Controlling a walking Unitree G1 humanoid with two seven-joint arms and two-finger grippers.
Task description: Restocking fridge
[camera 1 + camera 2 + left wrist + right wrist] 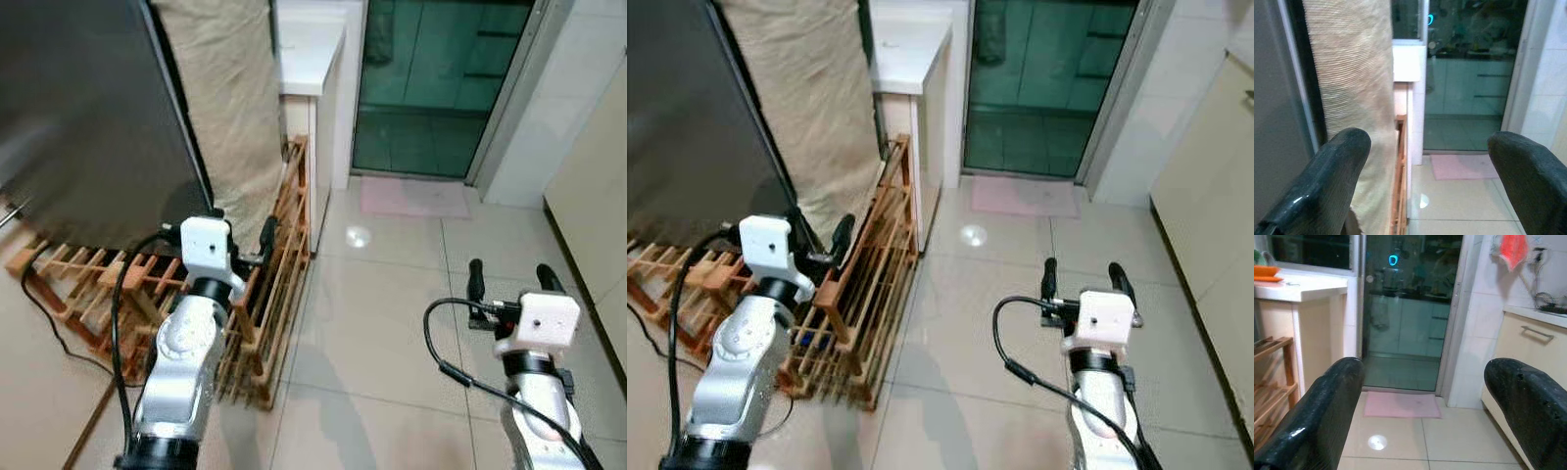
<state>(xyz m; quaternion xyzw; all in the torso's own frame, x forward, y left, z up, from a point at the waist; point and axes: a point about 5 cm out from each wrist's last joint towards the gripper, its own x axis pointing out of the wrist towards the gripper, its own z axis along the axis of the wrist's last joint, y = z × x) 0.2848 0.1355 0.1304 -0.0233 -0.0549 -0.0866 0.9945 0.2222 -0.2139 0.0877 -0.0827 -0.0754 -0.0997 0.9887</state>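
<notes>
1. The fridge (88, 127) is seen at the robot's left, a tall dark steel slab whose long axis runs upright; its front face is turned toward the camera and no handle or door gap can be made out.
2. The left gripper (257, 245) is held just beside the fridge's lower right corner, over a wooden rack (265, 313) that lies against the base of the fridge. Its two fingers are spread wide, with nothing between them, as the left wrist view shows.
3. The right gripper (507, 284) is held well apart from the fridge, out over the bare tiled floor (392, 323). Its fingers are likewise spread and hold nothing.
4. The relation on which the coming move is judged to turn: the fridge lies to the left of, and slightly ahead of, the left gripper, whose fingers are pointed forward past the fridge's edge toward a glass door (441, 78), not at the fridge itself. A beige cloth (230, 108) hangs between the fridge's edge and a white counter (309, 49).
5. The left arm is plainly the nearer one; a turn toward the left is judged to be needed before the fridge can be reached squarely.
6. No item for restocking is seen in either gripper, so the task is judged to be at an early stage.
</notes>
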